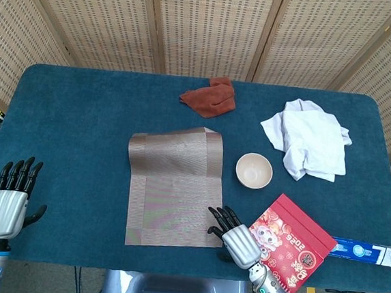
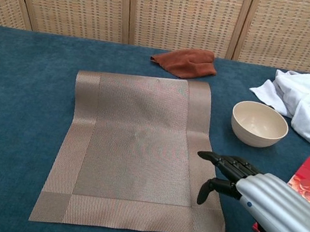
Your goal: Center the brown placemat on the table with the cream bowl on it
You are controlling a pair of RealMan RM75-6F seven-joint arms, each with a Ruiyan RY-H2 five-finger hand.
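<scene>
Right hand [image 2: 260,198] spread over placemat [image 2: 137,149] near corner, cream bowl [image 2: 259,123] beyond

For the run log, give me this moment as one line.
right hand: open, over placemat's near right corner | left hand: open, idle | brown placemat: far end curled up | cream bowl: on table, off mat

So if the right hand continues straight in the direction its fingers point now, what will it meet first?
Most likely the brown placemat. The right hand points left and slightly away, its fingers already over the mat's near right edge. Whether they touch it is unclear. Nothing else lies in that line; the cream bowl stands off to the side.
</scene>
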